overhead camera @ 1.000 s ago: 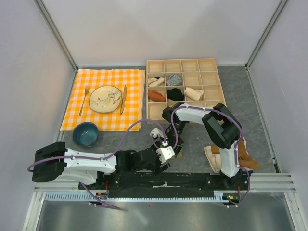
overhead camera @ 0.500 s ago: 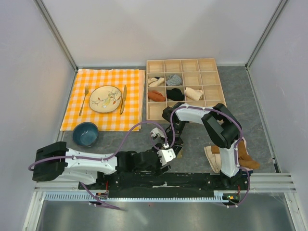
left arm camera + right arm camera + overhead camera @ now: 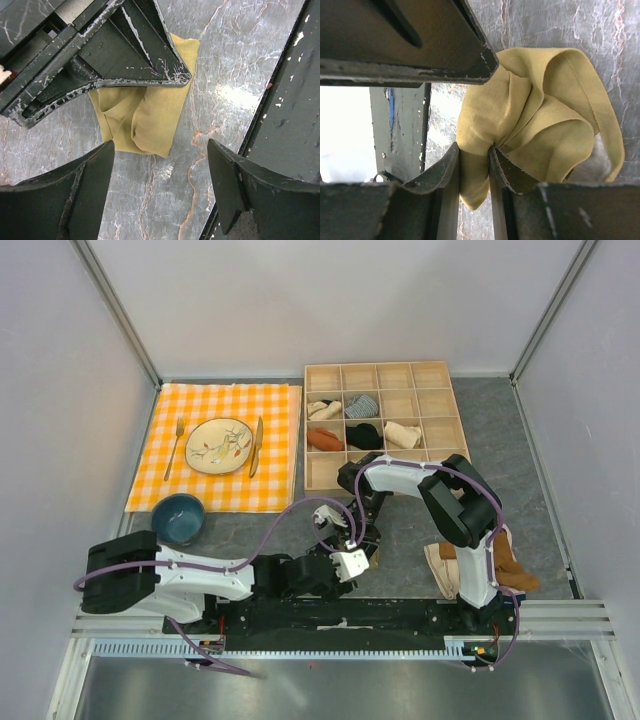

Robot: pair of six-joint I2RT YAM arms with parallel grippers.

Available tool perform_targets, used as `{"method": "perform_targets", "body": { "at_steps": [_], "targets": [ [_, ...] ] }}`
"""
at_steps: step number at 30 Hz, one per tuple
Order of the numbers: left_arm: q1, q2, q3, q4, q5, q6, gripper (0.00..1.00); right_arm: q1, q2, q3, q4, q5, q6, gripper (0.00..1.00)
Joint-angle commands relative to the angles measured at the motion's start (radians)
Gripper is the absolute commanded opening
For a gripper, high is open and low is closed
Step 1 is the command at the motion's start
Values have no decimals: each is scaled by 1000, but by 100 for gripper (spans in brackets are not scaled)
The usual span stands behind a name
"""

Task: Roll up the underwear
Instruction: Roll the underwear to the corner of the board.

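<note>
While the underwear [image 3: 545, 125] is pinched by a fold in the right gripper [image 3: 475, 160], low on the table [image 3: 210, 65], the spread left gripper [image 3: 160, 165] has been advanced over it; rolling is judged barely begun.

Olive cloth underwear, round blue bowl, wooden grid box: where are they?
Olive cloth underwear [image 3: 150, 120]: left wrist view, middle of the cloth.
Round blue bowl [image 3: 178, 518]: top view, bare inside.
Wooden grid box [image 3: 432, 378]: top view, empty back-right compartment.
</note>
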Motion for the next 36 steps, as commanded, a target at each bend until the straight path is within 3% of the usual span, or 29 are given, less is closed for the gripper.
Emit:
{"method": "perform_targets", "body": {
  "at_steps": [1, 5, 12, 14, 17, 18, 20, 28, 36],
  "targets": [
    [13, 41, 24, 65, 15, 54, 80, 4, 29, -11, 67, 41, -16, 27],
    [16, 84, 32, 88, 40, 49, 77, 3, 23, -16, 67, 38, -11, 28],
    [33, 157, 39, 88, 61, 4, 51, 3, 14, -34, 67, 32, -11, 29],
    [36, 173, 36, 85, 71, -10, 48, 3, 11, -39, 70, 30, -11, 29],
    [42, 196, 38, 69, 92, -27, 31, 1, 8, -41, 73, 27, -6, 31],
    [45, 199, 39, 66, 101, -65, 18, 1, 5, -41, 72, 23, 0, 32],
    [50, 202, 45, 37, 112, -92, 3, -8, 0, -37, 75, 20, 4, 36],
    [112, 176, 19, -23, 225, -263, 2, -118, -70, 42, 75, 13, 41, 56],
    [267, 186, 5, -34, 449, -397, 2, -224, -149, 48, 63, 41, 20, 57]
  ]
}}
